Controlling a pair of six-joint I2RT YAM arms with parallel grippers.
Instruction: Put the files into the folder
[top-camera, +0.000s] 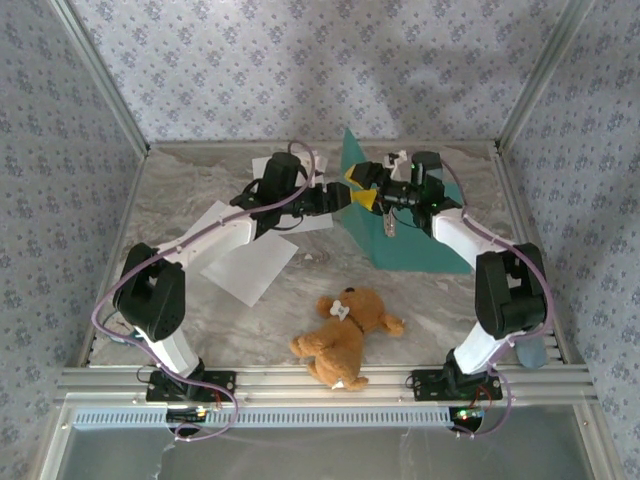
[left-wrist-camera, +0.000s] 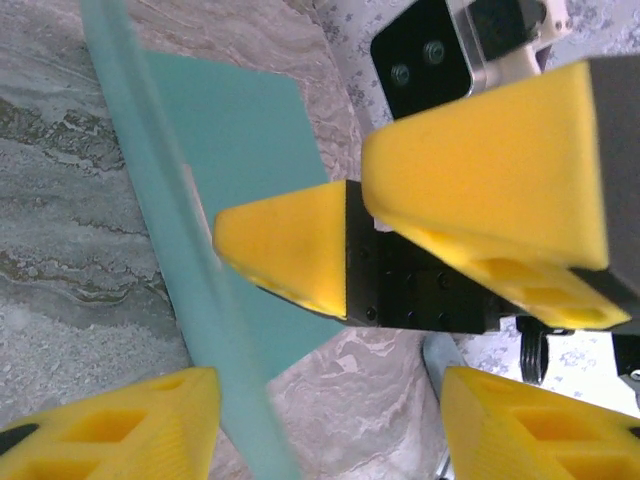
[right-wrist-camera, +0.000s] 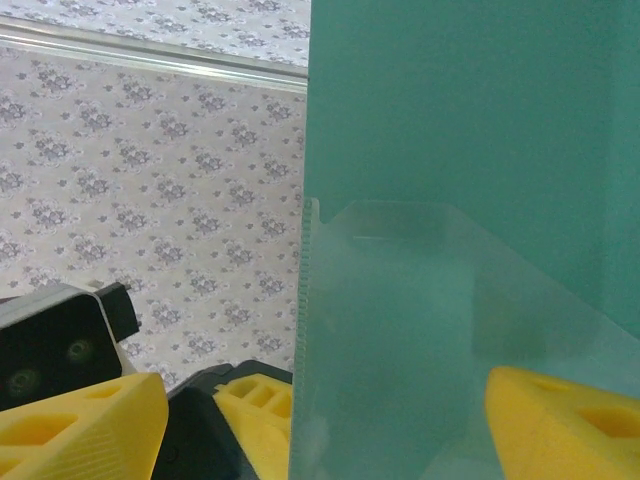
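Teal-green card folder (top-camera: 420, 250) at the back right of the marble-patterned counter (top-camera: 180, 205), opened at the spine. One half flat on the counter, plain and unmarked; the other half raised nearly upright. Small silvery clip (top-camera: 388, 226) on the flat half, beside the fold. In the right wrist view, a translucent pocket (right-wrist-camera: 400, 330) with a cut corner over the lower part of the raised half's face. In the left wrist view, the raised half seen edge-on as a thin pale-teal band crossing the frame, with the flat half behind it.

Meeting at the raised half from opposite sides: left gripper (left-wrist-camera: 330, 400) and right gripper (right-wrist-camera: 325, 400). Fingers of each spread wide, with the free edge of the raised half standing between them and not pinched in either wrist view. Yellow fingers of the right gripper close in front of the left wrist camera.

The files: two plain white sheets left of the folder, outside it. The nearer sheet (top-camera: 250, 265) lies bare on the counter at a slant; the farther sheet (top-camera: 312, 222) lies partly under the left arm, just beside the folder's fold. Brown teddy bear (top-camera: 345, 335) at the near edge, between the arm bases.
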